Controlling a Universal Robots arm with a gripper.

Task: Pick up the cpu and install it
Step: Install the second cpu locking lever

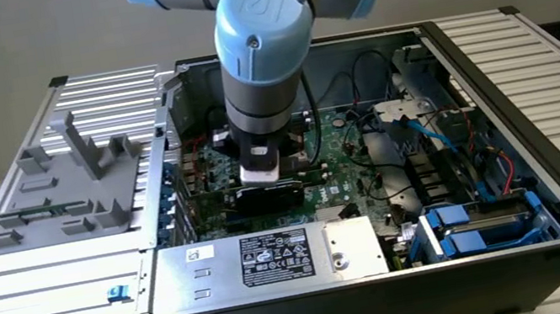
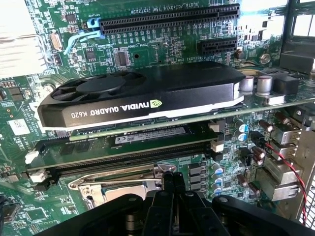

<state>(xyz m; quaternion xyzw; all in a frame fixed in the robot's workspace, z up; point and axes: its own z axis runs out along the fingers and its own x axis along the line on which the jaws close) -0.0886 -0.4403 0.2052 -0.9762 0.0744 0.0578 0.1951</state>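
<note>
Just beside the black NVIDIA fan-topped graphics card (image 2: 142, 101), on its memory-slot side, the black two-finger gripper (image 2: 173, 181) hangs low over the hinged silver metal socket frame (image 2: 115, 186) on the green motherboard (image 2: 147, 44). Jaws are together. They're shut on nothing, so no cpu is pinched there. No chip is being placed right now.

To place one well:
- keep the chip flat and square to the frame
- line up corners and notches before lowering
- go straight down, no sideways drag over the pins
- stay clear of the card's edge and the long black memory slots (image 2: 118, 155) between card and frame
</note>
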